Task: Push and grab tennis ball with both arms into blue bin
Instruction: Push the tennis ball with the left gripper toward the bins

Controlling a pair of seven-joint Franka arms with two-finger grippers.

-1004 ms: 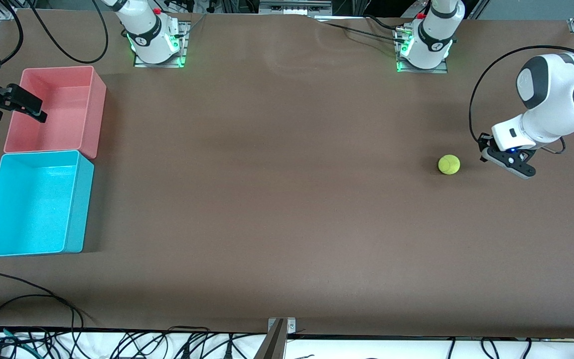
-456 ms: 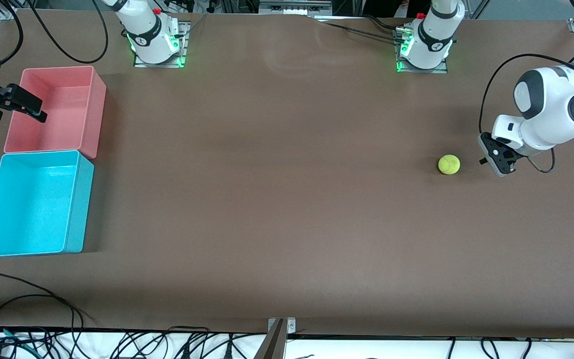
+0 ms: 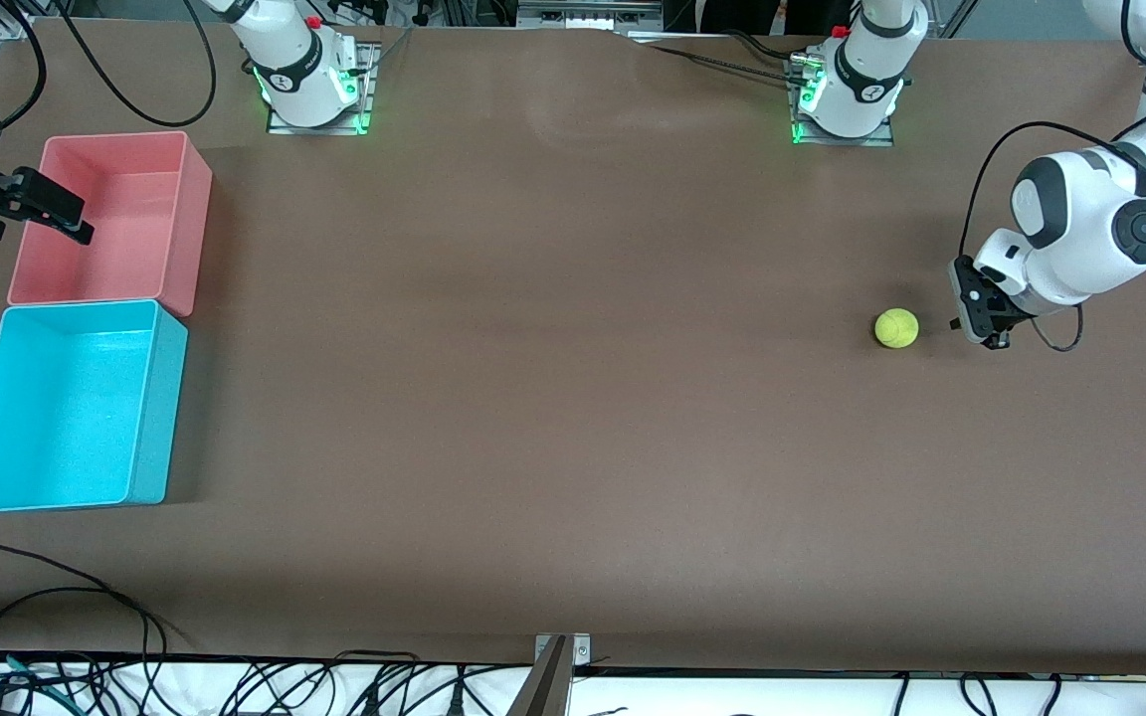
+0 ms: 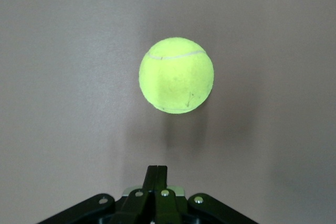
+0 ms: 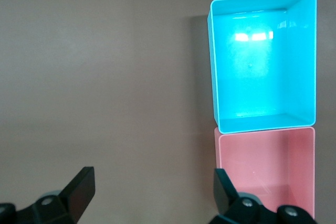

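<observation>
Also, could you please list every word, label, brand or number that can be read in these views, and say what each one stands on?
No text can be read in any view.
Tennis ball: only its curved seam and small dark marks show, no brand print.
Round marks on the arm bases: too small to read.
Blue bin and pink bin: plain, no labels.

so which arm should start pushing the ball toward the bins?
Left. Left gripper, fingers shut, sits right beside the tennis ball. Right gripper waits open over the pink bin, beside the blue bin.
</observation>
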